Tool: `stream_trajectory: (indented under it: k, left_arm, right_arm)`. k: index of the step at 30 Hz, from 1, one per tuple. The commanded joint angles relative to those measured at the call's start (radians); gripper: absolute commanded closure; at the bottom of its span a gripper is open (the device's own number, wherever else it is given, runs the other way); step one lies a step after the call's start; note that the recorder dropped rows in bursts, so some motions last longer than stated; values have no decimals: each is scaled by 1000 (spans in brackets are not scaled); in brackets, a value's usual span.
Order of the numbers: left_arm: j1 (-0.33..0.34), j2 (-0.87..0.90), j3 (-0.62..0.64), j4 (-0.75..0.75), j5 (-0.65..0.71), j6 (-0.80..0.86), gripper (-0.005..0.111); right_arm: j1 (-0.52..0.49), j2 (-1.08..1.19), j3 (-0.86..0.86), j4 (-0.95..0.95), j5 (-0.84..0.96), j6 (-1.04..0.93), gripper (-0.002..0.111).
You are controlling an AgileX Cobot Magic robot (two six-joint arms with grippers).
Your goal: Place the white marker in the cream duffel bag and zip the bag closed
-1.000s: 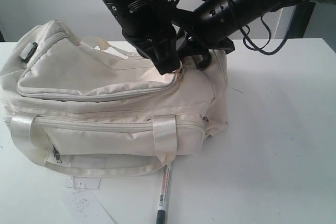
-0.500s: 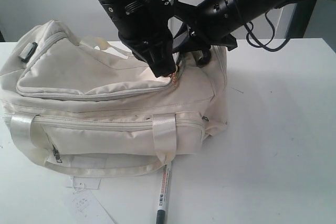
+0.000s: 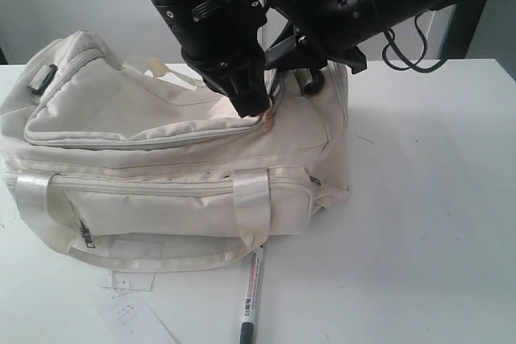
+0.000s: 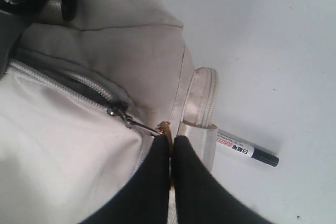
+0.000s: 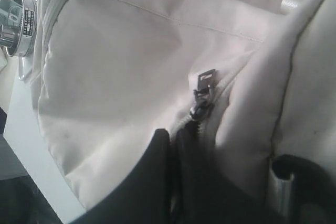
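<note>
Pinching the zip pull (image 4: 164, 127) in my clenched left claw (image 4: 171, 141), I judge the bag (image 3: 161, 191) needs opening first. The right claw (image 5: 172, 136), also clenched, seems to anchor cloth at the bag's end. The marker (image 3: 251, 296) lies on the bench (image 3: 419, 223), one end tucked under the front handle.

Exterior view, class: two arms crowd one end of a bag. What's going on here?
The left pincer is shut on a zip pull at one end of the cream duffel bag. The right pincer is shut beside another slider there. The white marker lies on the table, not yet in the bag.
</note>
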Motion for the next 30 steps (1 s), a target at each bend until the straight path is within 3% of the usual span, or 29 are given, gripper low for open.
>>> stream_trajectory:
  k: [1,15,30]
  left_arm:
    - [-7,-10,3,-70,113,-13,107]
    - [-7,-10,87,0,113,-49,107]
    - [-7,-10,87,39,113,-82,107]
  right_arm:
    - [-27,-7,-25,20,-118,-23,108]
    - [-36,-3,-72,-31,-110,-24,108]
    - [-38,-3,-72,-83,-103,-26,108]
